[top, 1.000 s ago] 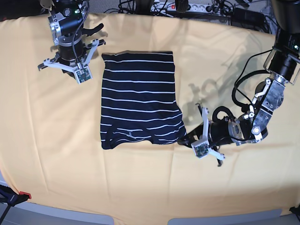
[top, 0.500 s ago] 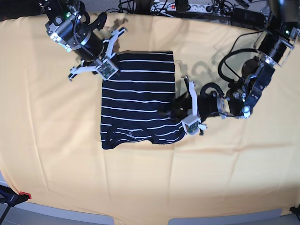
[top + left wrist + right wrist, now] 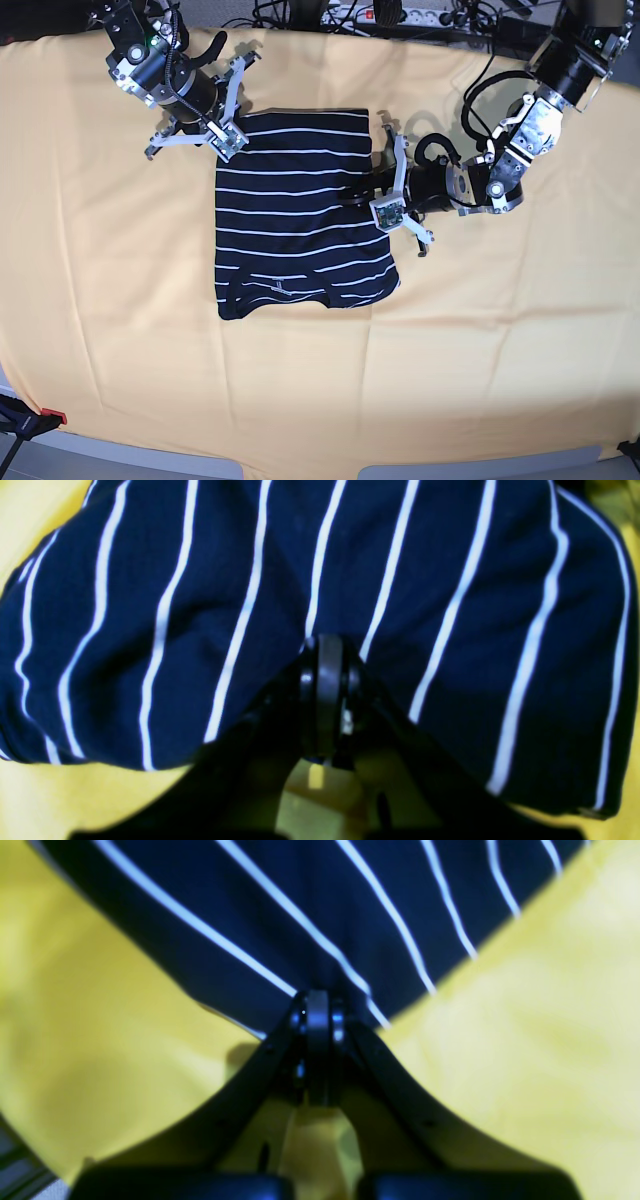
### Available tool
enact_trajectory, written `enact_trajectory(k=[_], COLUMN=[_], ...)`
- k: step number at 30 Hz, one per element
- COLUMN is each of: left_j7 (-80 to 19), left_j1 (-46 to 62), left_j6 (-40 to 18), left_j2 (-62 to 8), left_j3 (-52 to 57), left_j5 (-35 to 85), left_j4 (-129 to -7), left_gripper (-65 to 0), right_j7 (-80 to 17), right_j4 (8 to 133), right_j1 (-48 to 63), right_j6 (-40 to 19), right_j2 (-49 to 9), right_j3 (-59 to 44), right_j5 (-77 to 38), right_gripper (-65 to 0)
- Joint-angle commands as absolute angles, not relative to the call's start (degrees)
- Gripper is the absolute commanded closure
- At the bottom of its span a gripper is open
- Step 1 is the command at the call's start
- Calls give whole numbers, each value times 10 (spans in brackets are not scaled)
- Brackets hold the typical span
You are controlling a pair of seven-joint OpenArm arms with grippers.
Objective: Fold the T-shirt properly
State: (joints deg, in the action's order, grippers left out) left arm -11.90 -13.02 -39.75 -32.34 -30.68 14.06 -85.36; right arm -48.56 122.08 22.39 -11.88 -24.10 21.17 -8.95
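On the yellow cloth point(image 3: 110, 300) lies the T-shirt point(image 3: 295, 215), folded into a tall rectangle a little toward ten o'clock of centre. At the rectangle's three o'clock edge the left gripper point(image 3: 358, 198) has its jaws pressed together, tips over the striped fabric – whether it pinches any is unclear. The right gripper point(image 3: 226, 135) (also closed) sits at the eleven o'clock corner – tips at the hem there.

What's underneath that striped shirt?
The T-shirt lies flat on a yellow-orange cloth that spreads out on every side. Whatever the cloth itself covers is hidden, and so is anything between the shirt's folded layers.
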Motion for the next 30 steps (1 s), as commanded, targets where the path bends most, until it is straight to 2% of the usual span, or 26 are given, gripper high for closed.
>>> enact_trajectory(k=[1, 6, 12, 15, 20, 24, 30], left_j7=[-133, -109, -99, -108, -164, -199, -229], left_j1=[-134, -142, -167, -165, -132, -92, -34], left_j6=[-400, -400, -400, -400, -400, -400, -400], left_j2=[-332, -359, -396, -404, -403, -403, -404], left_j3=[-302, -302, -299, -271, -204, -157, -118], left_j5=[121, 124, 197, 257, 406, 458, 506], left_j4=[-854, -858, -900, -924, -950, -965, -996], left_gripper=[0, 0, 0, 0, 0, 0, 0], right_j7=[-493, -552, -553, -541, -493, -469, -461], right_j4=[1230, 1230, 1262, 1292, 1328, 1350, 1350], right_j1=[222, 222, 222, 222, 222, 218, 201], right_j6=[-109, -56, 23, 55, 60, 62, 31], right_j2=[-244, -245, -245, -246, -246, -246, -246], right_j3=[210, 210, 210, 207, 190, 145, 45], right_j5=[-89, -51, 40, 48, 48, 45, -72], right_gripper=[0, 0, 0, 0, 0, 0, 0])
